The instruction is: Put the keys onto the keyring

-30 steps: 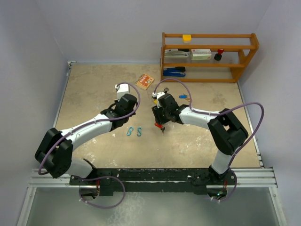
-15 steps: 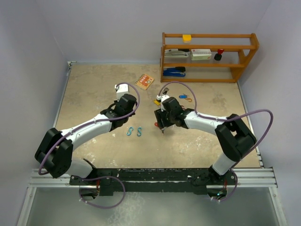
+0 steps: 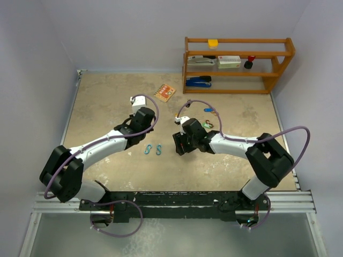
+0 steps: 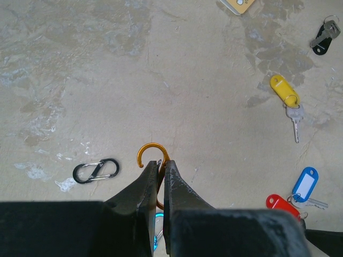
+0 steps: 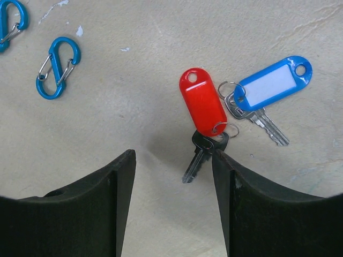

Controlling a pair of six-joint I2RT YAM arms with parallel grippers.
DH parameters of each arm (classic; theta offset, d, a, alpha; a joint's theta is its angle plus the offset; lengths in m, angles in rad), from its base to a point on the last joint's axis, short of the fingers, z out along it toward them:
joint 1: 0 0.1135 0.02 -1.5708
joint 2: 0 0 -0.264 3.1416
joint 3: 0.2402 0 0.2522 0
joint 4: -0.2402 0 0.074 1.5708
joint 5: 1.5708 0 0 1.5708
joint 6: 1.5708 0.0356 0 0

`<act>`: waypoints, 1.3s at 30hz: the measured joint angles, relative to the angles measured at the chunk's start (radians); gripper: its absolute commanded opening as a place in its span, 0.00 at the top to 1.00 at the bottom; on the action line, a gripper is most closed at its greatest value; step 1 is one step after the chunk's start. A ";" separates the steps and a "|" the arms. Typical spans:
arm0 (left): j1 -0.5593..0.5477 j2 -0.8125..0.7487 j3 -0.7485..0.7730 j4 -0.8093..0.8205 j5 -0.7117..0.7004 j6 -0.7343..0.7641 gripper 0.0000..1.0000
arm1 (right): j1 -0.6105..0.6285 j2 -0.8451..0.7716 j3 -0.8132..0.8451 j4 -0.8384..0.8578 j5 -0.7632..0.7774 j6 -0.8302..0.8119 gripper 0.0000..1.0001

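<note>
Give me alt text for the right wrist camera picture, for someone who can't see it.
The right gripper hangs open over a red-tagged key lying on the beige table. A blue-tagged key lies just beside it, and two blue clips lie at upper left.

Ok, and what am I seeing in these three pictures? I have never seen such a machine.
Two robot arms are bolted at the near edge of a table. One picture looks down from above; the other two come from a camera on each wrist. On the table lie keys with coloured tags and small blue clips. The left gripper is shut on an orange clip. The right gripper is open and empty above the red-tagged key, beside the blue-tagged key.
</note>
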 measured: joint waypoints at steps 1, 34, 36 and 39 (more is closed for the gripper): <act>0.001 0.000 0.000 0.000 0.000 0.000 1.00 | 0.002 0.002 0.000 0.005 -0.001 0.002 0.37; 0.050 -0.013 -0.014 0.005 0.027 0.017 1.00 | -0.082 0.194 0.196 0.044 0.019 0.014 0.36; 0.050 -0.013 -0.019 0.005 0.029 0.017 1.00 | -0.081 0.179 0.179 0.040 0.021 0.014 0.36; 0.050 -0.013 -0.019 0.008 0.032 0.017 1.00 | -0.081 0.154 0.152 0.034 0.030 0.014 0.36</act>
